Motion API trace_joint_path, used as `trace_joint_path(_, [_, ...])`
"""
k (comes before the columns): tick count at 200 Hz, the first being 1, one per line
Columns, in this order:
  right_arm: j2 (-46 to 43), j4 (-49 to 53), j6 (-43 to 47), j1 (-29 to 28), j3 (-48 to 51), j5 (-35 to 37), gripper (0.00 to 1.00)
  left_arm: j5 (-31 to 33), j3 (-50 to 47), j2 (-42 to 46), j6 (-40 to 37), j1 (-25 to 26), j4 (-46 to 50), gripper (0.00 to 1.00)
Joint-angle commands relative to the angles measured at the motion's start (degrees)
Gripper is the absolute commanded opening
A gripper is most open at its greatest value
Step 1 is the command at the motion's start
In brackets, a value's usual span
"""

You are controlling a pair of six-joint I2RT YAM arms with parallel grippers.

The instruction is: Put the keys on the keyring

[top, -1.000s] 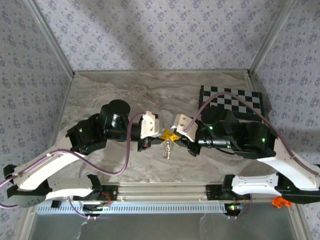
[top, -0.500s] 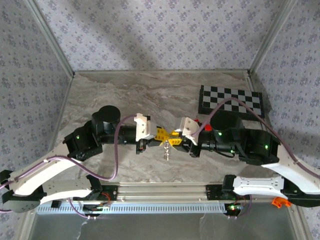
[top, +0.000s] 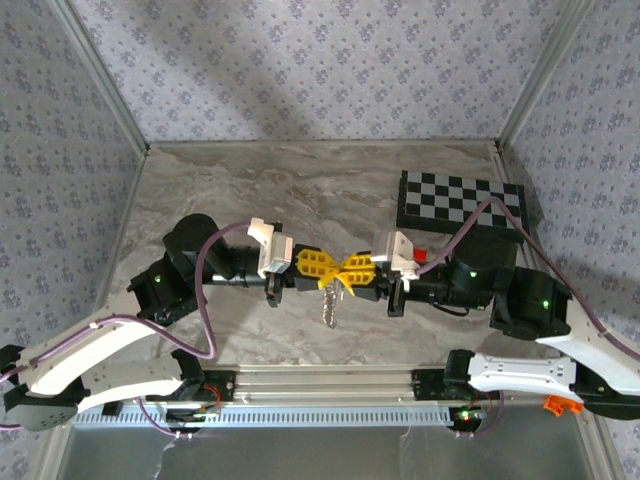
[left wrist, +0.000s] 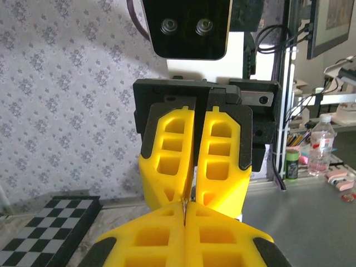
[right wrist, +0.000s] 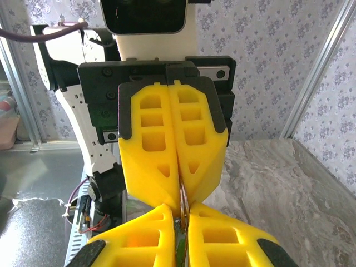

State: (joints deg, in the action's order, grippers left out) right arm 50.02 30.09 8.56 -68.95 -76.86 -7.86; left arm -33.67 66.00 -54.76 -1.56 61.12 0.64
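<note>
Marble table [top: 250,180]; left gripper [top: 332,268], right gripper [top: 350,268], left jaws tight on one keyring [top: 330,300], right jaws still closing on it.

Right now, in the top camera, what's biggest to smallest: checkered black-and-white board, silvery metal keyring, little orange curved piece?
1. Black-and-white checkered board.
2. Silvery metal keyring, hanging nearer the camera.
3. Orange curved piece, close in size to it: unsure.

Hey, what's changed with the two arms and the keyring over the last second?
Both arms pulled their elbows outward and straightened, so the left claw and right claw now lie level, tip to tip, in one line. Nothing visibly grabbed or released. Unchanged: the claws meet at the same spot, with the keyring dangling below.
</note>
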Motion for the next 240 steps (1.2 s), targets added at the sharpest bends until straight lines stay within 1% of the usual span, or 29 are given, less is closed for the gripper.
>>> trace_joint_path(1, [-0.61, -2.31, -0.56, -0.22, 0.73, 1.08, 0.1, -3.43, -0.22, 0.18, 2.69, 0.36, -6.26, 0.0])
trace_joint_path(8, [-0.87, -2.25, -0.58, -0.22, 0.89, 1.41, 0.09, -3.55, -0.25, 0.12, 2.86, 0.32, -6.48, 0.0])
trace_joint_path(24, [-1.2, -2.05, -0.47, -0.22, 1.01, 2.4, 0.0, -3.6, -0.26, -0.04, 3.21, 0.31, -6.62, 0.0])
trace_joint_path(43, [-0.98, -0.57, -0.13, -0.22, 0.39, 4.22, 0.0, -3.29, 0.8, -0.58, 2.58, 0.4, -4.03, 0.0])
trace_joint_path(64, [0.98, 5.42, 0.94, -0.22, -3.13, 5.98, 0.0, -0.55, 3.7, -1.27, -1.1, 0.39, 5.76, 0.0])
trace_joint_path(80, [3.11, 11.35, 2.3, -0.38, -6.78, 6.81, 0.0, 3.84, 7.3, -2.4, -5.92, 0.4, 16.49, 0.02])
trace_joint_path(100, [6.23, 18.07, 4.1, -0.81, -11.26, 6.8, 0.0, 6.97, 11.75, -4.96, -11.42, 0.4, 27.97, 0.03])
trace_joint_path(116, [9.2, 23.06, 5.23, -1.16, -14.88, 7.04, 0.0, 8.41, 13.81, -6.46, -14.06, 0.44, 32.86, 0.05])
trace_joint_path(134, [12.08, 27.36, 6.5, -1.69, -17.97, 7.85, 0.0, 9.11, 14.83, -7.67, -15.77, 0.4, 35.47, 0.06])
trace_joint_path(156, [14.47, 30.76, 7.42, -1.8, -20.52, 8.89, 0.0, 9.32, 14.46, -7.74, -16.24, 0.4, 35.25, 0.05])
trace_joint_path(166, [15.08, 31.59, 7.53, -1.8, -21.26, 9.21, 0.0, 9.15, 14.02, -7.48, -16.04, 0.4, 34.49, 0.0])
trace_joint_path(179, [15.1, 31.51, 7.4, -1.8, -21.51, 9.43, 0.0, 8.61, 13.23, -6.75, -15.4, 0.4, 33.01, 0.0])
trace_joint_path(203, [13.48, 28.1, 6.41, -1.76, -19.76, 9.51, 0.0, 6.02, 10.03, -3.89, -11.84, 0.4, 24.74, 0.0])
trace_joint_path(217, [11.65, 24.69, 5.28, -1.8, -17.28, 9.08, 0.08, 3.59, 7.79, -2.39, -8.76, 0.4, 18.31, 0.0])
trace_joint_path(240, [7.9, 18.5, 3.17, -1.8, -12.7, 6.64, 0.16, -0.23, 4.88, -1.16, -3.98, 0.4, 8.09, 0.0])
